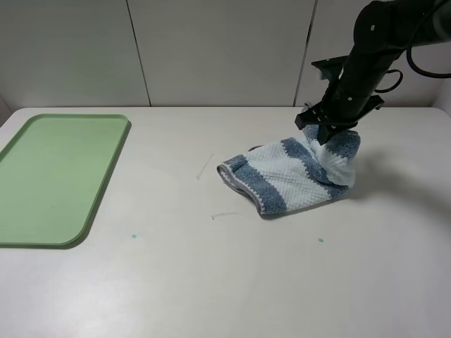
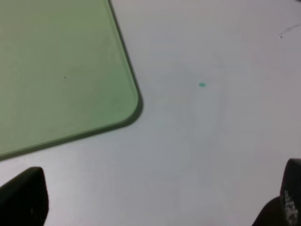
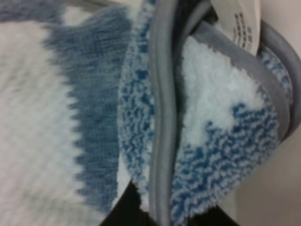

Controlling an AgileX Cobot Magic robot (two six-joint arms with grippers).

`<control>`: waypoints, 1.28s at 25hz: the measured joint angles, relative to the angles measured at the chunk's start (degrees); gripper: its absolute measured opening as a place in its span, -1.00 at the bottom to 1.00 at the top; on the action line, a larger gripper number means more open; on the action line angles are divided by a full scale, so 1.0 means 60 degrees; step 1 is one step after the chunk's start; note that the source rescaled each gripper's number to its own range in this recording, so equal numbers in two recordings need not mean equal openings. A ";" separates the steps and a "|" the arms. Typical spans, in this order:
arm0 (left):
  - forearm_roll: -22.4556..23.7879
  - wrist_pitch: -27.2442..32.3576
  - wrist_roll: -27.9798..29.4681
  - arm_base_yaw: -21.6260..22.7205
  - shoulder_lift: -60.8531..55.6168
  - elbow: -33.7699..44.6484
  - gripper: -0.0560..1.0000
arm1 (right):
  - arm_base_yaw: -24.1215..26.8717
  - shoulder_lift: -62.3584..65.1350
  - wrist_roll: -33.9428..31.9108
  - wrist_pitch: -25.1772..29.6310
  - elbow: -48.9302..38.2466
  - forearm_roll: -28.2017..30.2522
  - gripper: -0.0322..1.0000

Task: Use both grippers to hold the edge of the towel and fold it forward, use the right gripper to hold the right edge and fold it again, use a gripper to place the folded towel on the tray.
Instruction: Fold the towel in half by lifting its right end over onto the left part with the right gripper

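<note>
Your right gripper was pressed together on the towel. It pinched the cloth at its right side, and there the cloth was pulled up from the table into a small peak. The rest of the towel lay on the table, approx. center-right in the high view, w/ a rolled fold at its left-front end. It was well apart from the tray, which sat flat at the far left of the table.

In the right wrist view the grey hem ran in several layers bunched beside each other, and a white label showed next to them. I cannot tell how many layers were really inside the pinch.

Your left gripper was spread wide and held nothing. It hung above bare table, near the rounded corner of the tray but not touching it. A small green speck was on the table to the right of that corner.
</note>
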State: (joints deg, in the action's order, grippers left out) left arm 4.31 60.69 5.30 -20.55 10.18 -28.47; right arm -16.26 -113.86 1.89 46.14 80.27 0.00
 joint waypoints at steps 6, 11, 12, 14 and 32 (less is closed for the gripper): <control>0.0000 0.0000 0.0000 0.0000 0.0000 0.0000 0.98 | -0.0568 0.0231 -0.0314 0.0356 0.0000 0.0000 -0.76; 0.0000 0.0000 0.0000 0.0000 0.0000 0.0000 0.98 | -0.0941 0.0729 -0.0416 0.0604 0.0000 0.0000 -0.76; 0.0000 0.0000 0.0000 0.0000 0.0000 0.0000 0.98 | -0.1041 0.0824 -0.0479 0.0648 0.0000 0.0000 -0.76; 0.0000 0.0000 0.0000 0.0000 0.0000 0.0000 0.98 | -0.1226 0.0912 -0.0546 0.0729 0.0000 -0.0084 -0.76; 0.0008 0.0000 -0.0011 0.0000 0.0000 0.0000 0.98 | -0.2570 0.0741 -0.1315 -0.0022 -0.0081 -0.0281 -0.76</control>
State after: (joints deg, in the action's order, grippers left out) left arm 4.36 60.69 5.23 -20.55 10.18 -28.47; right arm -31.68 -109.41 -6.00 46.01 79.79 -1.69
